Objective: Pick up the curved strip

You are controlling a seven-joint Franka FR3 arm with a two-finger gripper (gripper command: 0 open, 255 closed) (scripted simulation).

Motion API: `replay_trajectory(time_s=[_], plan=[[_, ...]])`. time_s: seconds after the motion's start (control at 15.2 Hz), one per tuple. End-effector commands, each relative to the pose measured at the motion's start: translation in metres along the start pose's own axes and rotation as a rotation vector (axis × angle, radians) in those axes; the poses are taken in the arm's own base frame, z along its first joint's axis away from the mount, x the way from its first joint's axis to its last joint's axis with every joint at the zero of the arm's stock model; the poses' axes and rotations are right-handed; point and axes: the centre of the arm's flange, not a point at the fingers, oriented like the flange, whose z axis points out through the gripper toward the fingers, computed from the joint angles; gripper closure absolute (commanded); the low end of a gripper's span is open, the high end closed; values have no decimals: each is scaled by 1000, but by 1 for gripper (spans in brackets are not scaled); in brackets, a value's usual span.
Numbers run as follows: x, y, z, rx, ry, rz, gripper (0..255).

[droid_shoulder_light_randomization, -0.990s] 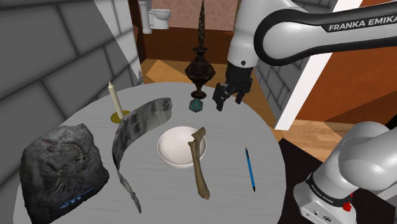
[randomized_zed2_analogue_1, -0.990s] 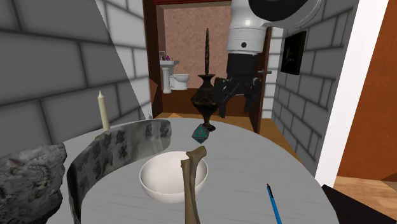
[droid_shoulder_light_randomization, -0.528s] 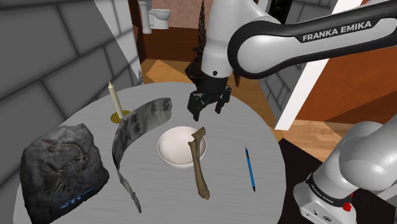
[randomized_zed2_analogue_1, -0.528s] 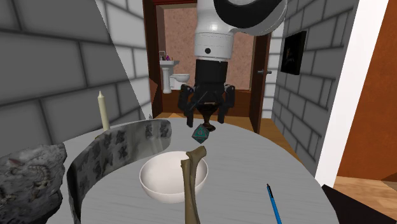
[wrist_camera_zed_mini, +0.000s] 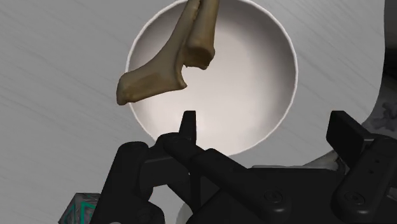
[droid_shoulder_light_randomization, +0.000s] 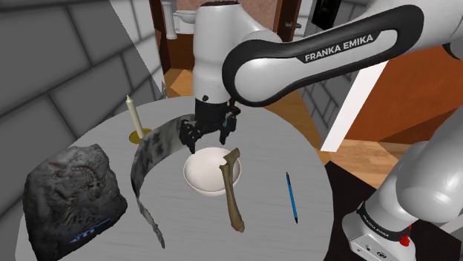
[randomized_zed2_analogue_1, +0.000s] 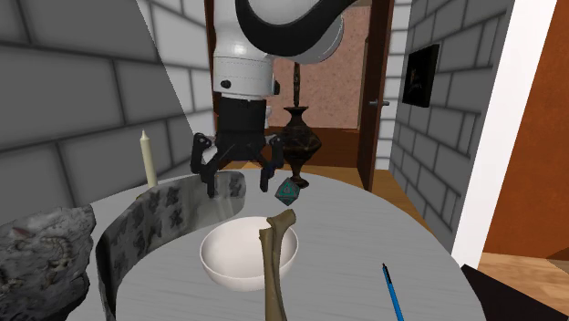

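Standing among grey brick walls, a round table was seen; "FRANKA EMIKA" was printed on the arm; the gripper was held open, empty, at the curved strip's two o'clock.

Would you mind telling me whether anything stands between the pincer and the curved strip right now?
Nothing visible does. The open pincer hangs above and beside the far end of the curved strip, with only air between. The white bowl and the bone lie beside the strip, not across the path.
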Motion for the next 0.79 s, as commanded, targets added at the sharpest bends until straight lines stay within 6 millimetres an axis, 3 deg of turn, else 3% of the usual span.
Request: replay_trajectory(time_s=[0.0, 0.73], plan=[[4, -26, 7, 6, 0, 9, 0], [28, -161, 40, 34, -1, 49, 0]])
